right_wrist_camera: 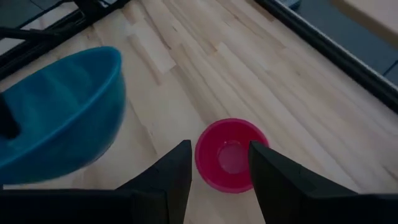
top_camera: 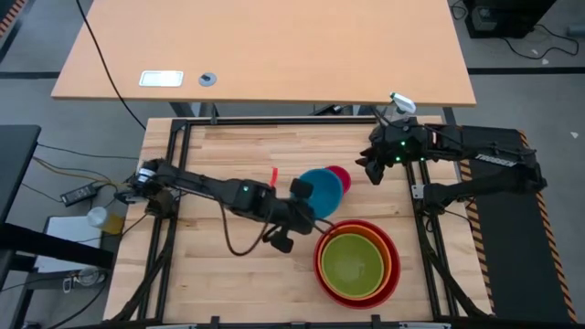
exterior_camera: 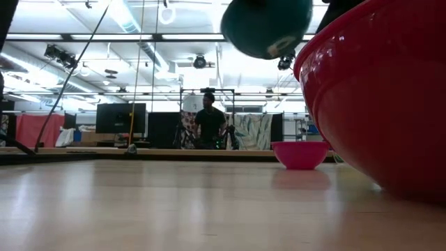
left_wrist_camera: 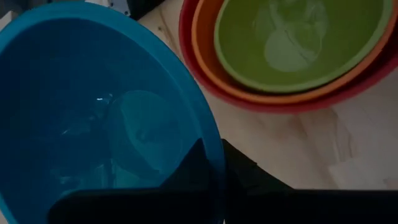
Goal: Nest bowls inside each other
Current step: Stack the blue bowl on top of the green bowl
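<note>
A blue bowl (top_camera: 322, 189) hangs in the air over the middle of the table, with my left gripper (top_camera: 306, 195) shut on it. It also shows at the top of the low view (exterior_camera: 268, 24). Just beyond it a small pink bowl (right_wrist_camera: 229, 155) stands on its base on the wood. A stack of a red bowl (top_camera: 395, 274), an orange bowl (top_camera: 388, 247) and a green bowl (top_camera: 352, 265), one inside the other, stands near the front right. My right gripper (top_camera: 373, 171) hovers open above the pink bowl, touching nothing. My left gripper holds the blue bowl by its rim (left_wrist_camera: 214, 134), on the side toward the table's left. One finger (left_wrist_camera: 189, 165) is inside the bowl and the other (left_wrist_camera: 239, 168) outside against the wall. The fingers slant down from the table's left. The bowl is lifted clear and tilted.
A black metal frame (top_camera: 174, 183) borders the wooden tabletop on all sides. A loose black cable (top_camera: 239, 239) sags under the left arm. Bare wood (top_camera: 219, 283) lies at the near left. A person (exterior_camera: 208, 125) stands far off in the room behind.
</note>
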